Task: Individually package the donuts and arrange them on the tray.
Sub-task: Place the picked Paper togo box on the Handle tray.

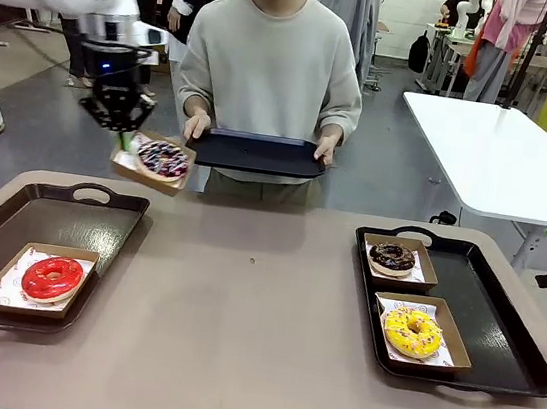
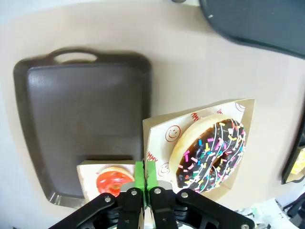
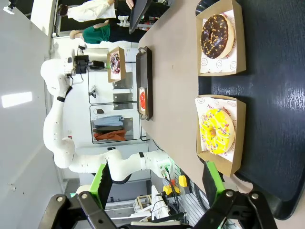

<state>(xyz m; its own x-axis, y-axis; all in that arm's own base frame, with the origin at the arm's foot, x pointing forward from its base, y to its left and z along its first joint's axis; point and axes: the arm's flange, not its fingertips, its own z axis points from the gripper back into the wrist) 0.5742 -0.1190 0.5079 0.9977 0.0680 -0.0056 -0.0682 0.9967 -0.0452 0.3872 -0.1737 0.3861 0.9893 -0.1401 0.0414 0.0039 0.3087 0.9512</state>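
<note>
Above the far left of a tan desk (image 1: 239, 311), the left claw (image 1: 126, 140) is clamped shut on the edge of a cardboard box (image 1: 149, 166) carrying the sprinkled, dark-iced donut (image 1: 162, 159), holding it in the air near a person's hand (image 1: 196, 126); its green pads (image 2: 145, 176) pinch the box wall together. Just beyond that claw, the person at the far side holds a black tray (image 1: 257, 152) level in both hands. Below the left claw sits a dark tray (image 1: 8, 230) with the red donut (image 1: 52, 277) boxed at its near end. The right claw (image 3: 157, 183) hangs with its jaws spread wide and empty off the right edge of the desk; ahead of it lies a second dark tray (image 1: 498, 335) with the yellow sprinkled donut (image 1: 413, 331) boxed nearest and the chocolate donut (image 1: 392, 256) boxed beyond. The paper liners in the boxes bear red smiley faces and small red lettering too fine to read. Behind the person, the room shows a grey floor, a white table (image 1: 502, 154) at right and clothing racks further back.
</note>
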